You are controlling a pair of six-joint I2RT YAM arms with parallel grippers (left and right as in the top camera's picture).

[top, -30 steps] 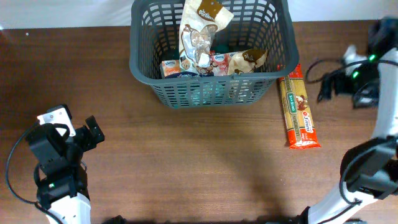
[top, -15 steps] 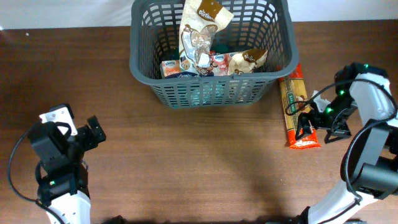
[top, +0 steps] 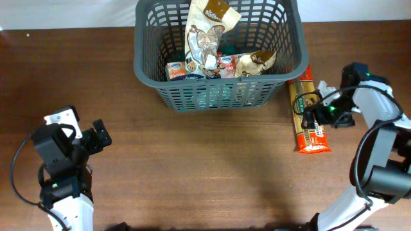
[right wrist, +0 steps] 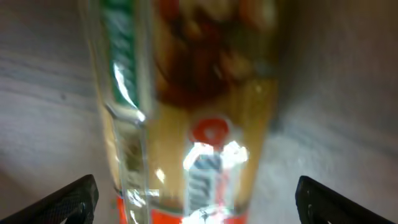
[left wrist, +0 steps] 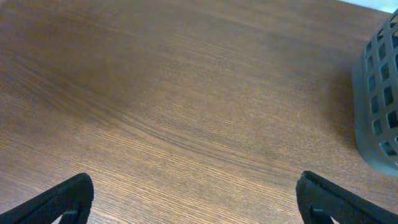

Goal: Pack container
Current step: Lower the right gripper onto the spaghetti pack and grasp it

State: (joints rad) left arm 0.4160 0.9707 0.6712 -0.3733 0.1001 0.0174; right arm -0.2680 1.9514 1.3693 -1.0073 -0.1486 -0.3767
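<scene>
The container (top: 218, 90), a dark grey slotted basket, stands at the back centre with several food packets (top: 207, 38) inside it. Its corner shows at the right edge of the left wrist view (left wrist: 379, 93). A long yellow and red pasta packet (top: 314, 138) lies flat on the table just right of the basket. My right gripper (top: 312, 115) hovers open over the packet's middle. In the right wrist view the blurred packet (right wrist: 199, 93) fills the space between the wide-apart fingers (right wrist: 68, 202). My left gripper (top: 99, 136) is open over bare wood at the front left, holding nothing.
The table is brown wood (left wrist: 186, 93). The pasta packet's far end lies close against the basket's right wall. A white wall strip (top: 64, 13) runs along the back edge.
My right arm swung in from the far right edge to the pasta packet, then shifted slightly up along it. The left arm barely moved.
</scene>
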